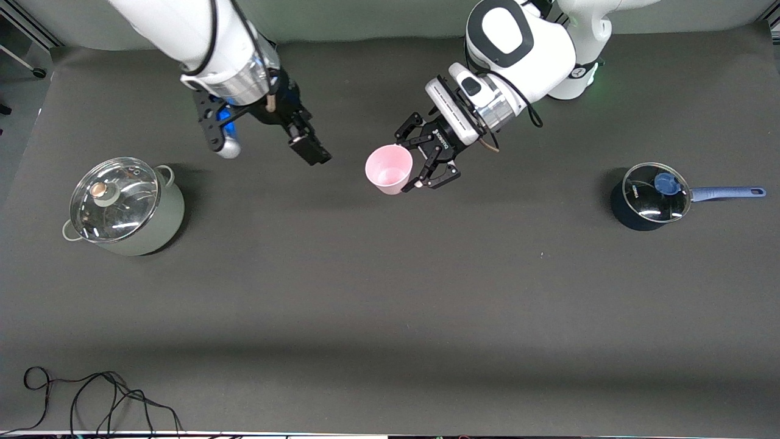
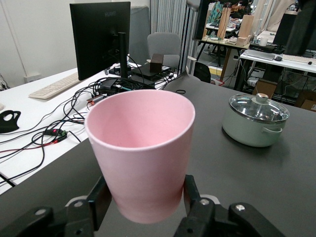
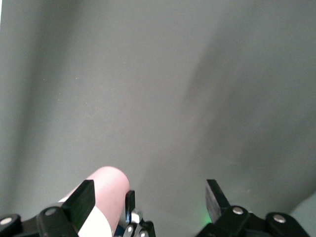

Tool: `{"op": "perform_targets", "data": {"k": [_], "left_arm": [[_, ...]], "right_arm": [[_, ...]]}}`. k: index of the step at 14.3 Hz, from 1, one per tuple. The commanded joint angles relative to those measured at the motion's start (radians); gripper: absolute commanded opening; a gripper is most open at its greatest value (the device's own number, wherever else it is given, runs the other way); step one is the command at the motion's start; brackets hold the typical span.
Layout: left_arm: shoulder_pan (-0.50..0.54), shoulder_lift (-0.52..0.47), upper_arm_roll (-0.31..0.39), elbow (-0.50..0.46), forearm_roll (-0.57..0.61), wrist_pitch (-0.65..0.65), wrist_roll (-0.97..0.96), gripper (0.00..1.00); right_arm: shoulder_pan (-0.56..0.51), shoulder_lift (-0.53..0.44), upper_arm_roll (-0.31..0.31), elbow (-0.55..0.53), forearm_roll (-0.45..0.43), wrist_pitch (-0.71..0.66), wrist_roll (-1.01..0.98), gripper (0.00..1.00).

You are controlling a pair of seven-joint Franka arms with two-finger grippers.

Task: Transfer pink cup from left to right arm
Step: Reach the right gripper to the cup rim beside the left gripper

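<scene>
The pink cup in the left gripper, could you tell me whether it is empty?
Empty: the pink cup shows only bare pink walls and bottom inside.

One pink cup (image 1: 389,170). Two lidded pots: one pale green (image 1: 125,207), one dark blue with handle (image 1: 655,195). Two claws: left (image 1: 420,160), right (image 1: 268,140). One table (image 1: 390,292).

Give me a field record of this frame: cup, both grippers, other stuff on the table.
cup: pink cup, held in the air over the table's middle, tilted, mouth toward the front camera
left gripper: shut on the cup's lower body
right gripper: open, in the air beside the cup toward the right arm's end, apart from it
handover: not yet done
green pot: glass lid on, at the right arm's end
blue saucepan: glass lid on, at the left arm's end
</scene>
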Motion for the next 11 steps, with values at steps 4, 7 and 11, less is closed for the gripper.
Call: {"op": "perform_targets", "data": {"k": [4,7,11], "left_arm": [[-0.001,-0.013,0.001,0.007,-0.019,0.013,-0.013,0.16],[-0.001,-0.013,0.001,0.009,-0.019,0.013,-0.022,0.16],[-0.001,-0.010,0.003,0.017,-0.020,0.013,-0.022,0.16]], "right_arm": [[0.109,0.104,-0.012,0.107,0.017,0.045,0.165,0.99],[0.142,0.144,-0.013,0.164,0.012,0.048,0.167,0.99],[0.143,0.170,-0.014,0.164,0.006,0.079,0.165,0.99]]}}
